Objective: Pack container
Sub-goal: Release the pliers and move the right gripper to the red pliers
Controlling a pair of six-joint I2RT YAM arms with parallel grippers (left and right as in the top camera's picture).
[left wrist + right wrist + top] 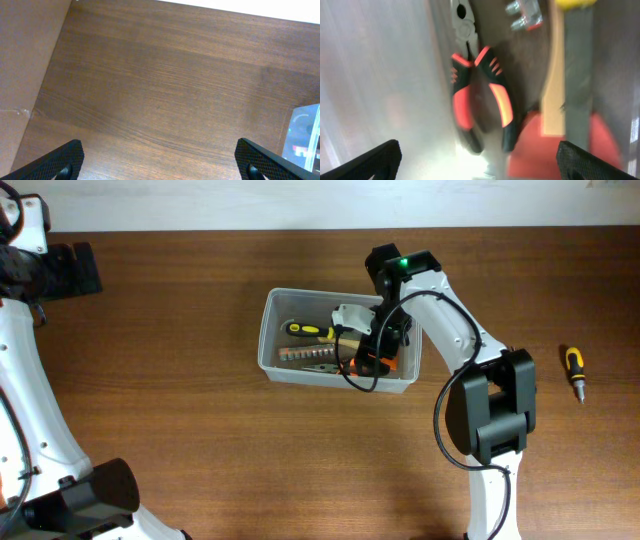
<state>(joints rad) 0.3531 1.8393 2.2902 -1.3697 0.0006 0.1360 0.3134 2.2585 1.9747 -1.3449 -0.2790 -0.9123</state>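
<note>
Container (266,330) at centre of overhead frame, clear tub, long side running left-right, partly filled. Far left: left gripper (159,161) parked over bare table (150,75), fingers spread wide, nothing between them, tub only a sliver at right edge of its wrist view; probably kept back to leave room for the other arm. Left part of tub: yellow-handled screwdriver (308,331) lying flat, row of bits (300,354) just below it, both laid lengthwise so they fit the floor. Right part of tub: right gripper (480,162) reaching down inside, pincer wide, holding nothing. Under it in wrist view: pliers (479,100) with orange-black handles, flat on tub floor close to the translucent wall at frame left, apart from both fingertips; reads as a pick approach, low so the fingers can close on the tool. Right of pliers: long wood-and-grey tool (570,75) over a red item (605,142), too blurred to name. Far right of overhead frame: second screwdriver (574,370) alone on table, well apart from tub, nearer the right arm.
</note>
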